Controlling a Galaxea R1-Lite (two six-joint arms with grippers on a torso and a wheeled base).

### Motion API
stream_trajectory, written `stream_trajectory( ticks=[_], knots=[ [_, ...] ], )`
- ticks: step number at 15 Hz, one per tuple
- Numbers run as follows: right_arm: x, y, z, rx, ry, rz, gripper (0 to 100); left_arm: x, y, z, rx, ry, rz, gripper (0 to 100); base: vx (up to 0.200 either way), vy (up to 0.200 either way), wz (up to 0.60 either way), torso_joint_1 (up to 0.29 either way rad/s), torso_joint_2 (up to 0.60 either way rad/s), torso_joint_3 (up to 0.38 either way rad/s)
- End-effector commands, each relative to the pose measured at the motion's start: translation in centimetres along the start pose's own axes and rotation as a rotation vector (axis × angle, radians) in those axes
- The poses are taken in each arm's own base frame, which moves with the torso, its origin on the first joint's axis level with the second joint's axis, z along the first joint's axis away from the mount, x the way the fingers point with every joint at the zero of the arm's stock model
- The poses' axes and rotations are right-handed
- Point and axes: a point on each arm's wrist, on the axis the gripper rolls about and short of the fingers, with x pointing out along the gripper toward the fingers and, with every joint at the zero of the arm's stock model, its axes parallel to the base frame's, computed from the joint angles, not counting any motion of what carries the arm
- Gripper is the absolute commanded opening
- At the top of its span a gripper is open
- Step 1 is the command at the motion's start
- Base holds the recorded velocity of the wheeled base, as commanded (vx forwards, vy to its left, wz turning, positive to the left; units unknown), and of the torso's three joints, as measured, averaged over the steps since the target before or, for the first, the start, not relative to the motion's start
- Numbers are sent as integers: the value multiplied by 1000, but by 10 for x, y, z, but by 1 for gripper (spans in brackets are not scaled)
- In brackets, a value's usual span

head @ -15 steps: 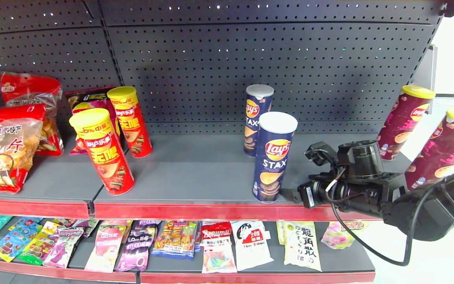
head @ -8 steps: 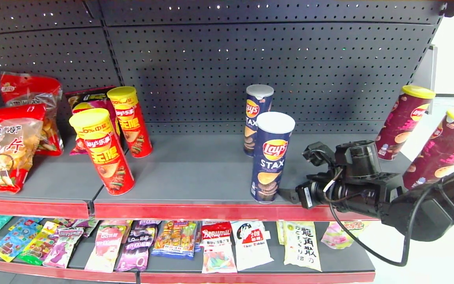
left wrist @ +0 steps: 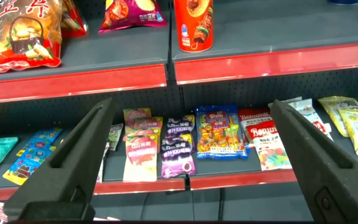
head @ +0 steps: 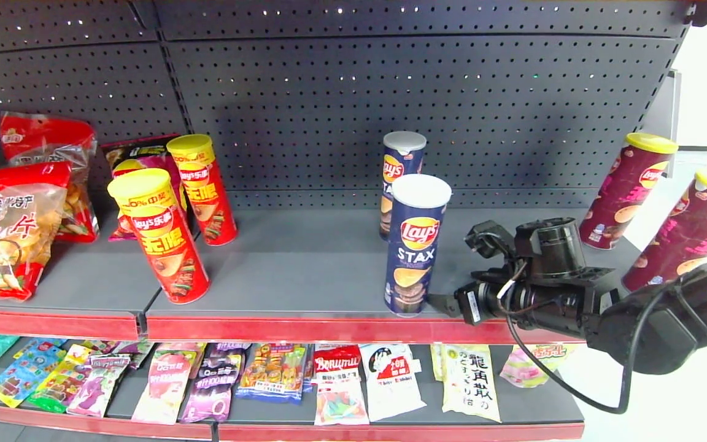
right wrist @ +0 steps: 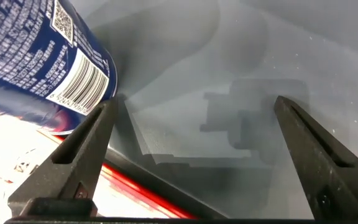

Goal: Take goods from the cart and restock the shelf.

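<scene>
Your right claw [right wrist: 197,102] is spread wide, holding nothing, and your left claw [left wrist: 191,104] is spread too. Just beside the right one, the tall navy cardboard chip tube with a flat white lid [head: 413,245] stands upright at the front of the matte grey metal shelf [head: 304,270]. That glossy, rigid cylinder looks stocked.

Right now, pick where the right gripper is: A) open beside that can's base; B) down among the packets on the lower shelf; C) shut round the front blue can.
A: the right gripper is open beside the base of the front blue can, holding nothing.
</scene>
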Motion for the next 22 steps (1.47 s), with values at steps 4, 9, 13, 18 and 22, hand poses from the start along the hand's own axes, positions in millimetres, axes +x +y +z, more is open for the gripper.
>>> stream_trajectory(
  ticks=[4, 9, 13, 18, 22],
  knots=[
    [4, 1, 2, -2, -6, 2, 100, 0, 0, 0, -2, 3, 0, 100, 0, 0, 0, 0, 0, 0],
    [4, 1, 2, -2, -4, 2, 100, 0, 0, 0, -2, 1, 0, 100, 0, 0, 0, 0, 0, 0],
    [4, 4, 3, -8, -9, 9, 100, 0, 0, 0, -2, 0, 0, 100, 0, 0, 0, 0, 0, 0],
    [5, 6, 2, -10, -5, 13, 100, 0, 0, 0, -2, 1, 0, 100, 0, 0, 0, 0, 0, 0],
    [-1, 4, 0, -8, -3, 2, 100, 0, 0, 0, -2, 1, 0, 100, 0, 0, 0, 0, 0, 0]
  ],
)
